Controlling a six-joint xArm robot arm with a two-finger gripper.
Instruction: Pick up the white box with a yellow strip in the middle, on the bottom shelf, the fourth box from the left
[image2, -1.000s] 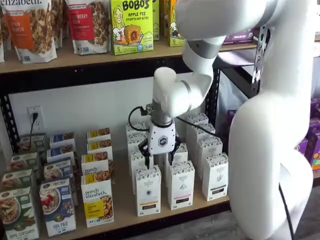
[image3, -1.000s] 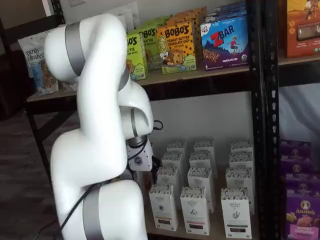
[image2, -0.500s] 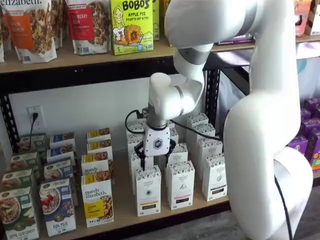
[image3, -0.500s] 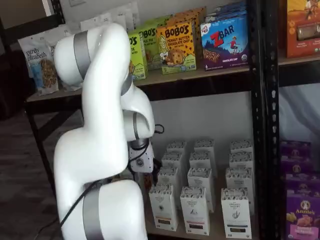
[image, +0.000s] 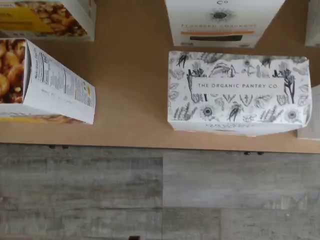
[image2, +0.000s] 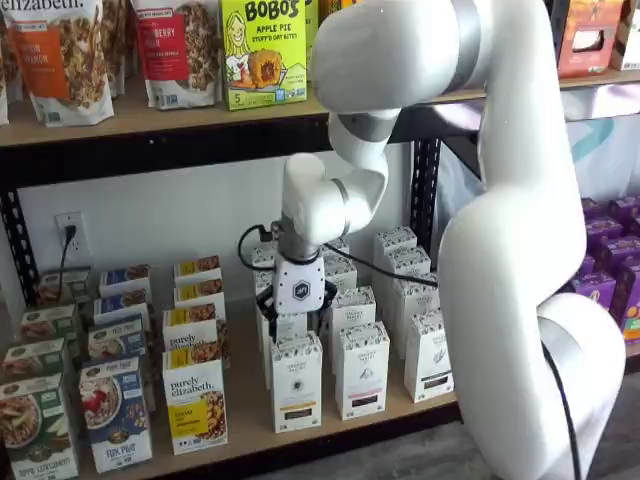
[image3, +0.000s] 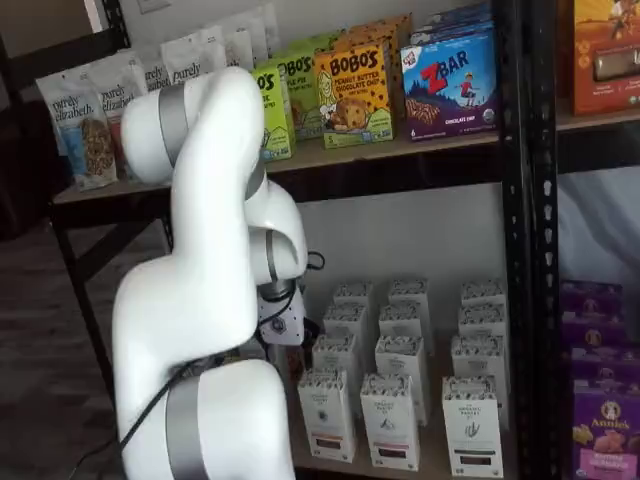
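Note:
The white box with a yellow strip (image2: 297, 386) stands at the front of the bottom shelf, to the right of a yellow granola box. In a shelf view it shows at the front left of the white boxes (image3: 325, 415). The wrist view shows its flowered top (image: 239, 92), printed "The Organic Pantry Co." My gripper (image2: 298, 322) hangs just above this box's top with its two black fingers apart, open and empty. In a shelf view the fingers show below the white gripper body (image3: 285, 322).
More white boxes (image2: 362, 368) stand in rows behind and to the right. Yellow granola boxes (image2: 195, 400) stand close on the left and show in the wrist view (image: 47, 82). The shelf's front edge (image: 130, 137) runs above the wooden floor (image: 150, 195). An upper shelf (image2: 150, 120) holds snacks.
The gripper has moved to the left along the white boxes and now hangs over the front left one. The arm's upper links have swung left with it.

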